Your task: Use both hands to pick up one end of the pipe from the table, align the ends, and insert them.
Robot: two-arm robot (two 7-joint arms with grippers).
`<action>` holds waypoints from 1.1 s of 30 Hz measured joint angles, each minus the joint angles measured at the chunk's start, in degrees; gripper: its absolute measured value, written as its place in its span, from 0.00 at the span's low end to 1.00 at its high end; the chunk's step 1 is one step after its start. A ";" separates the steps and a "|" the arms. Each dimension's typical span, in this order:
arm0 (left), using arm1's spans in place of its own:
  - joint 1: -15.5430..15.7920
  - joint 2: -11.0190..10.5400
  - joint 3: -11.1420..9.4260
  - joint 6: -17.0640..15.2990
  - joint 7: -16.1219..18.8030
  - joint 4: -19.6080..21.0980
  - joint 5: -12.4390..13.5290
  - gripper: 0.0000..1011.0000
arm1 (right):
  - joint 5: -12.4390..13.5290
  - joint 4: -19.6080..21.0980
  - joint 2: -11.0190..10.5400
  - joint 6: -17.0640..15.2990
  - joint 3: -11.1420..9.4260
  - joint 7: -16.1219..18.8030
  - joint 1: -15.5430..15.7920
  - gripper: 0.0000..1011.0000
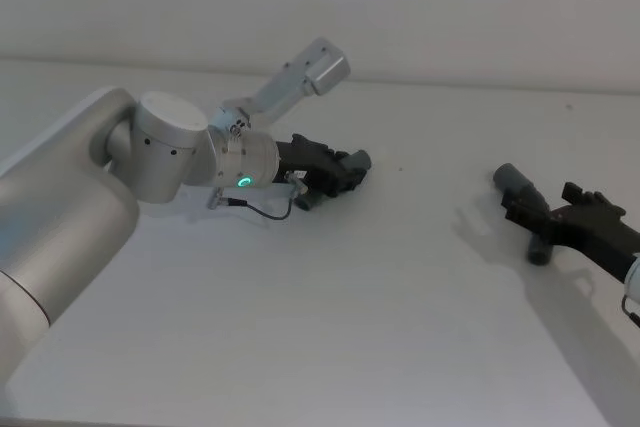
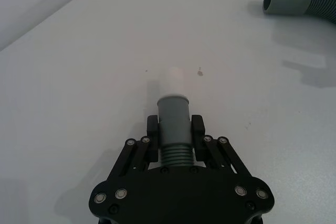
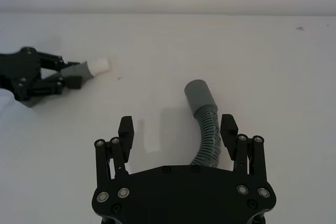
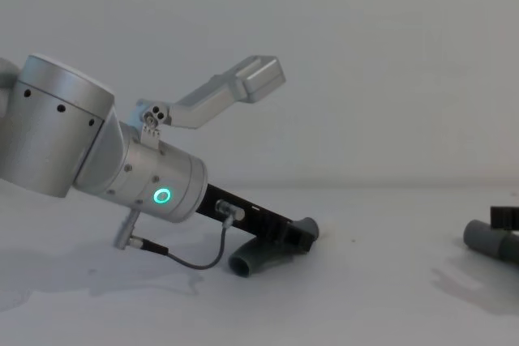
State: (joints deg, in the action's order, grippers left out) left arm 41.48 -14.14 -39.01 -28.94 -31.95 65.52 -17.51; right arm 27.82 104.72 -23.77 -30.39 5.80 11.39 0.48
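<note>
My left gripper (image 2: 175, 129) is shut on the smooth collar of the curved pipe piece (image 2: 173, 113). Its grey collar sticks out past the fingers (image 2: 197, 126), low over the white table (image 2: 79, 77). In the head view this gripper (image 1: 343, 173) sits left of centre, with the piece's collar (image 1: 359, 160) pointing right. The other pipe piece (image 3: 202, 98), a grey hose with a smooth round mouth, lies on the table at the right. My right gripper (image 3: 177, 129) is open and straddles its ribbed part, which lies nearer one finger (image 3: 228, 127).
The two pieces (image 1: 520, 187) are far apart, with bare white table (image 1: 420, 277) between them. A grey camera bracket (image 1: 305, 77) rises from my left wrist, and a thin cable (image 1: 265, 212) loops under it. A pale wall (image 1: 400, 7) runs along the back of the table.
</note>
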 joint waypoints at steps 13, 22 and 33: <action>0.00 0.00 0.01 -0.01 0.01 0.00 0.00 0.35 | -3.05 -4.10 -1.52 1.30 2.76 0.57 -2.93 0.99; -0.01 0.00 0.01 -0.01 0.01 0.00 -0.01 0.35 | -2.79 -5.65 -1.25 1.02 2.58 0.54 -3.86 0.99; 0.00 0.00 0.01 -0.01 0.01 0.00 -0.01 0.35 | -1.89 -7.41 -1.37 0.52 2.37 0.57 -4.68 0.99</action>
State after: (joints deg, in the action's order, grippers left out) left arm 41.48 -14.14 -39.00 -28.95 -31.94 65.52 -17.51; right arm 25.93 97.30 -25.14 -29.87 8.17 11.96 -4.19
